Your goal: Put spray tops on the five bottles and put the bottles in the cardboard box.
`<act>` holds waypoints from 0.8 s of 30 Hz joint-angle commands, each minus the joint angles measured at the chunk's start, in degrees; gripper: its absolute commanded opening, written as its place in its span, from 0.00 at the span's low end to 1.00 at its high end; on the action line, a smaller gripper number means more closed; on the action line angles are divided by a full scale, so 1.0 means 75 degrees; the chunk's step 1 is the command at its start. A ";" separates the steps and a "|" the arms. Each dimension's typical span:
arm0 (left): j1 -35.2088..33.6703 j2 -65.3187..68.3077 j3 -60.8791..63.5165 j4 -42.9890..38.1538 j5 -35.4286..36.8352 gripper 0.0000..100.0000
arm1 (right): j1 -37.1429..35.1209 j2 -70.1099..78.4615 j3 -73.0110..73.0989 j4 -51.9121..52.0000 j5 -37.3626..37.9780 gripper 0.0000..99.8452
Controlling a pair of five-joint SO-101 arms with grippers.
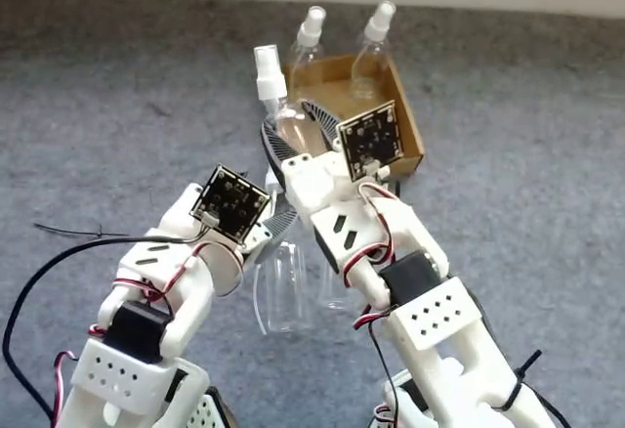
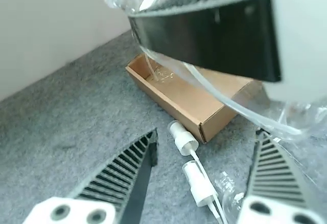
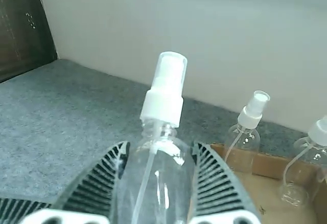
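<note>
Right gripper (image 3: 161, 155): ribbed fingers pressed against both sides of a clear bottle (image 3: 153, 183), which stands upright with its white spray top (image 3: 166, 88) fitted.

Held bottle, from above: at the near-left corner of the cardboard box (image 1: 410, 145). Whether its base is clear of the box wall cannot be told.

Key relation: the box lies ahead and to the right of the right gripper. The bottle's long axis is vertical, matching the two capped bottles (image 1: 308, 42) already standing at the far end. The right arm is much the nearer to the box, so a short carry forward-right and a straight lowering looks to be what is called for. The free floor appears to be on the near side of those two.

Left gripper (image 2: 204, 137): fingers spread wide, nothing between them, low over the grey carpet (image 2: 76, 116) just short of the box.

Loose spray tops (image 2: 181, 137): two lie on the carpet beside the box corner, dip tubes trailing, directly ahead of the left gripper.

Bare bottles (image 1: 283, 291): two uncapped, on the carpet between the arms.

Progress, as judged: two boxed, a third capped and about to go in, two to cap.

Risk: the lowered bottle could knock its upright neighbours over.
</note>
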 commanded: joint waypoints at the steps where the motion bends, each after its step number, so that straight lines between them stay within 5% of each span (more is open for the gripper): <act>1: 0.0170 -0.0182 -0.0873 0.0258 0.0059 0.28 | 0.0158 -0.0182 -0.0076 -0.0006 -0.0047 0.00; 7: 0.0217 -0.0182 -0.1834 0.1032 0.0094 0.28 | 0.0709 -0.0170 -0.0041 -0.0053 -0.0082 0.00; 13: 0.0123 -0.0709 -0.1811 0.1758 0.0785 0.28 | 0.0662 0.0041 0.0440 -0.1776 -0.0070 0.00; 24: -0.0346 -0.1811 -0.0041 0.0270 0.0762 0.33 | -0.0615 0.0756 0.0006 -0.1412 -0.0070 0.00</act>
